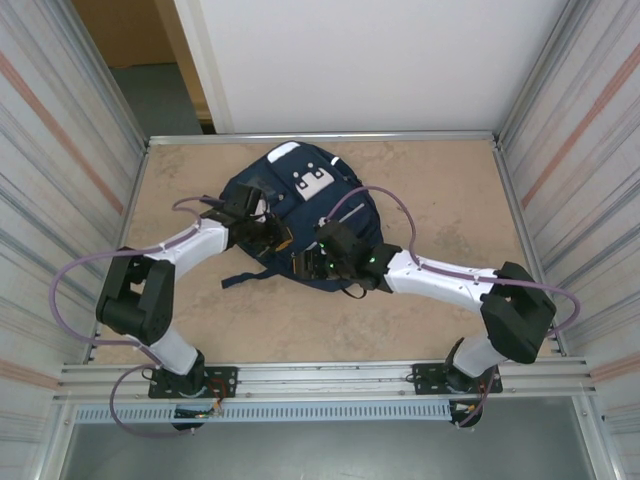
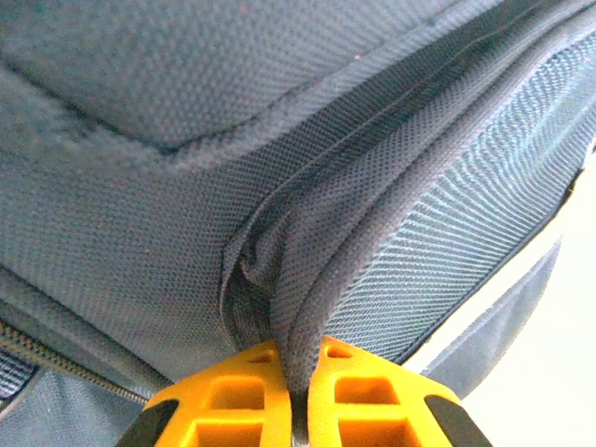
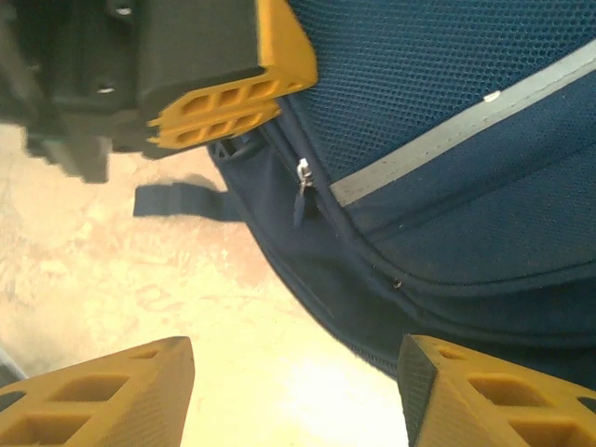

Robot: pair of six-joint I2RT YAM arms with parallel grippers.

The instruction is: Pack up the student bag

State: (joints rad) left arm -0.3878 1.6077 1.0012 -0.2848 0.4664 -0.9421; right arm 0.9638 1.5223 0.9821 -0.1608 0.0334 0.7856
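Note:
The student bag [image 1: 300,215], a navy-blue backpack with white patches, lies flat in the middle of the table. My left gripper [image 2: 303,372] is shut on a fold of the bag's fabric edge [image 2: 317,289] beside a zip, at the bag's near left side [image 1: 270,235]. My right gripper [image 3: 293,386] is open just off the bag's near edge [image 1: 315,262], its yellow fingers [image 3: 102,391] wide apart above the table. Between and beyond them a small zip pull [image 3: 302,177] hangs by a reflective grey stripe [image 3: 466,121]. The left gripper's yellow fingers [image 3: 223,102] show in the right wrist view.
The tan table [image 1: 440,200] is walled by corrugated metal panels [image 1: 60,150] left and right, with a white wall at the back. A dark strap [image 1: 245,277] trails from the bag toward the near edge. Purple cables loop over both arms.

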